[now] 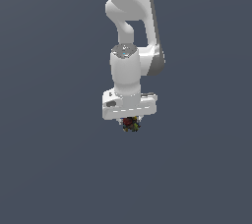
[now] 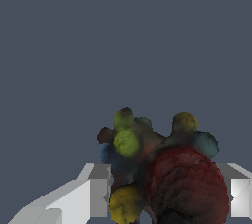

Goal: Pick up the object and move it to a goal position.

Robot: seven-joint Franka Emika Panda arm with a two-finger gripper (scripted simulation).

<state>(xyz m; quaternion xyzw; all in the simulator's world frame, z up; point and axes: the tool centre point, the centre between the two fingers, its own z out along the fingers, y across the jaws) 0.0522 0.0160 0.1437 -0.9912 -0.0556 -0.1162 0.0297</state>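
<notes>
The object (image 1: 130, 124) is a small dark lumpy clump speckled red, yellow, green and blue. In the exterior view it sits right under my white gripper (image 1: 130, 121), narrower than the hand, and the white fingertips show on both sides of it. In the wrist view the object (image 2: 160, 169) fills the space between my two grey fingers (image 2: 98, 191), which press on its two sides. My gripper (image 2: 165, 193) is shut on the object. Whether it touches the ground I cannot tell.
A plain dark grey-blue surface (image 1: 49, 169) fills both views. The white arm (image 1: 130, 21) rises above the gripper in the exterior view. No goal marker and no other thing shows.
</notes>
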